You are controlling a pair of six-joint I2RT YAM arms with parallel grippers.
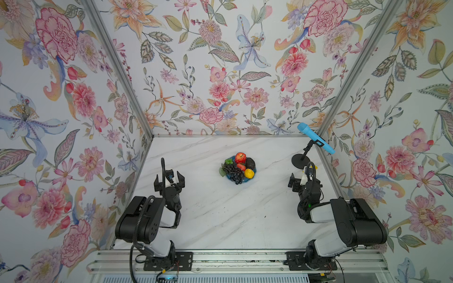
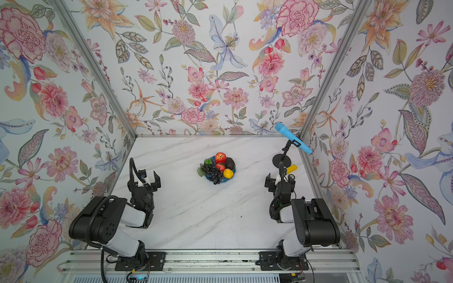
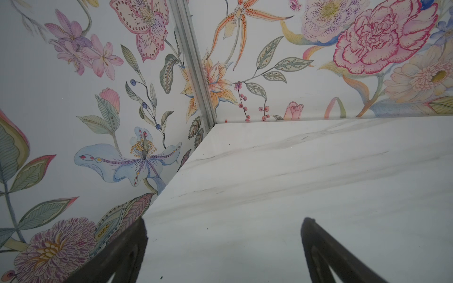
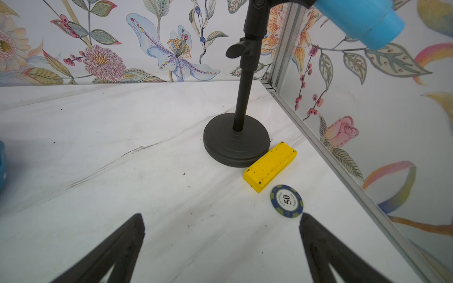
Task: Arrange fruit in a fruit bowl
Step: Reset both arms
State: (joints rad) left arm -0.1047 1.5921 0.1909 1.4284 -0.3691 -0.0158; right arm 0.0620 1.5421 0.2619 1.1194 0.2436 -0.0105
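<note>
- Arm bases sit on the near rail. L gripper (image 1: pixel 169 177) is near-left and R gripper (image 2: pixel 280 180) near-right, both well apart from the bowl.
- L jaws are spread wide w/ nothing between. The L wrist view shows only bare table (image 3: pixel 294 183) ahead, toward the far-left corner.
- R jaws are spread wide too and empty. A poker chip (image 4: pixel 286 201) lies just beside one fingertip, w/ the yellow block (image 4: pixel 270 166) and mic stand base (image 4: pixel 236 144) a bit farther on.
- Fruit bowl (image 1: pixel 248 179) is mid-table, between the arms and a bit farther out.
- All fruit seen is in it:
  - apple (image 1: pixel 240 157) and avocado (image 1: pixel 250 163) on the far side
  - green-topped fruit (image 1: pixel 229 161) far-left
  - strawberry (image 1: pixel 241 166) in the centre
  - lemon (image 1: pixel 249 173) near-right
  - grape bunch (image 1: pixel 232 170) near-left, its tip hanging over the near rim
- No loose fruit shows on the table, so the job looks abt done. Step in hand is prob just holding clear, or a last tidy.
- If tidying, only the grapes need it:
  - come in from the near side, low and slow
  - nudge the tip inward, no squeezing
  - the pile is tight, so a hard push could roll the lemon out
- R arm should lift before swinging, else it sweeps the chip or block or knocks the stand.
</note>
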